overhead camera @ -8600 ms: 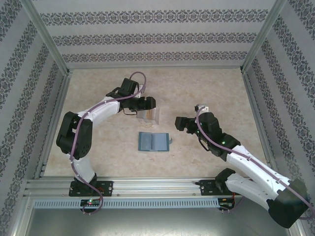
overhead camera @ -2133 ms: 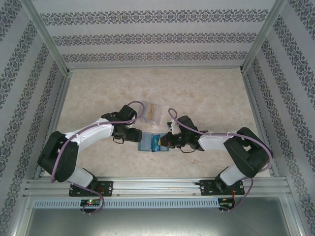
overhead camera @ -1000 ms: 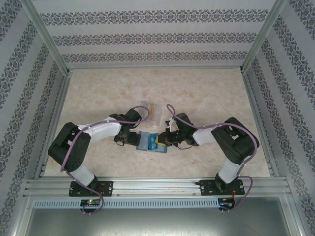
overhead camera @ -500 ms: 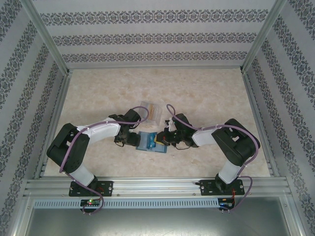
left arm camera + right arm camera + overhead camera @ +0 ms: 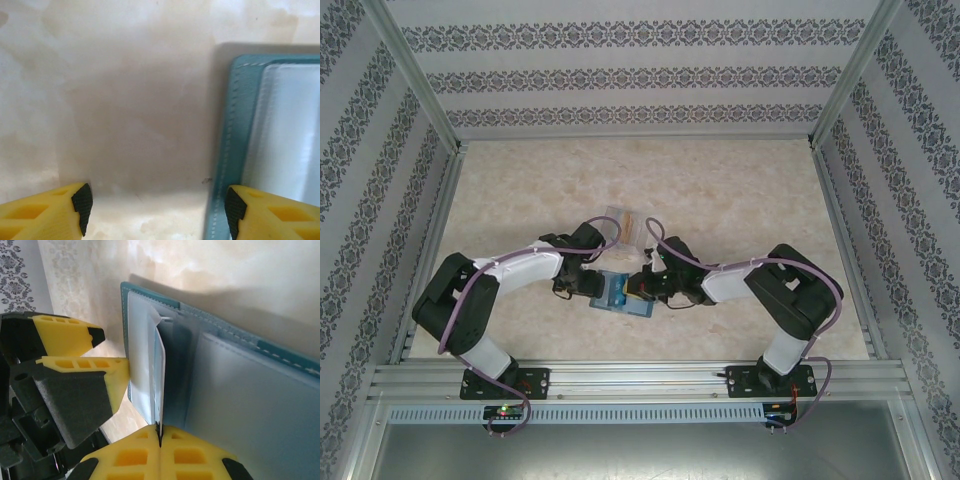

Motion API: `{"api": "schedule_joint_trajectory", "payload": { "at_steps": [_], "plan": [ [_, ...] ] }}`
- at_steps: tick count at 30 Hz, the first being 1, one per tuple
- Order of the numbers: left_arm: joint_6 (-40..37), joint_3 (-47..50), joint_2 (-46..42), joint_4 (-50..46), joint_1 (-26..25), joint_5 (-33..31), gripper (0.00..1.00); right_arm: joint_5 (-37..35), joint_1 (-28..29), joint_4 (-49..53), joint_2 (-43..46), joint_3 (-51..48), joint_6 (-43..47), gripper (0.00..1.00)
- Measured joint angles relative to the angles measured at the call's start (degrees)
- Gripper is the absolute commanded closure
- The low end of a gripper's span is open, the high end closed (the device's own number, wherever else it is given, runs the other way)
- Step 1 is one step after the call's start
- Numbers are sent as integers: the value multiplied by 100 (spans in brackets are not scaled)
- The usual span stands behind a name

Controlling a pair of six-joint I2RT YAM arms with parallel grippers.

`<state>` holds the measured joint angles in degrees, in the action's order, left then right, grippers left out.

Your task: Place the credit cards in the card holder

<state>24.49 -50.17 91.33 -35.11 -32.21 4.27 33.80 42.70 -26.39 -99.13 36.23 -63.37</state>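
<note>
Thin blue card (image 5: 161, 382) clamped in right gripper (image 5: 161, 434), set at pocket of teal soft wallet (image 5: 240, 405); left gripper (image 5: 155, 209) jaws apart; deeper push needed.

**Teal, yellow and beige on my feeds**

On my right wrist feed the card holder (image 5: 620, 292) is teal, with white stitching along its edge and grey-blue pockets. The card (image 5: 162, 385) is bright blue. The left gripper's fingers (image 5: 45, 217) are yellow with black pads, and the right gripper's fingers (image 5: 200, 455) are the same yellow. I see 2 white-and-black arms (image 5: 725, 285) with purple cables (image 5: 510, 262). The table (image 5: 740, 190) is marbled beige. The walls (image 5: 620, 75) carry bands of dark ornamental pattern on pale grey.
</note>
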Motion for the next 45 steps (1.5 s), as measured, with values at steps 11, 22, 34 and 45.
{"api": "schedule_joint_trajectory", "payload": {
  "at_steps": [11, 22, 34, 45],
  "plan": [
    [190, 216, -170, 190, 0, 343, 53, -710, 358, -107, -79, 116, -426, 100],
    [278, 271, -192, 302, 2, 772, 57, -1115, 595, -243, -260, 201, -570, 97],
    [284, 463, -791, 299, 210, 883, 58, -1150, 590, -101, -256, 251, -291, 76],
    [348, 647, -927, 319, 452, 640, 60, -1366, 592, 708, 37, 428, 151, 65]
  ]
}}
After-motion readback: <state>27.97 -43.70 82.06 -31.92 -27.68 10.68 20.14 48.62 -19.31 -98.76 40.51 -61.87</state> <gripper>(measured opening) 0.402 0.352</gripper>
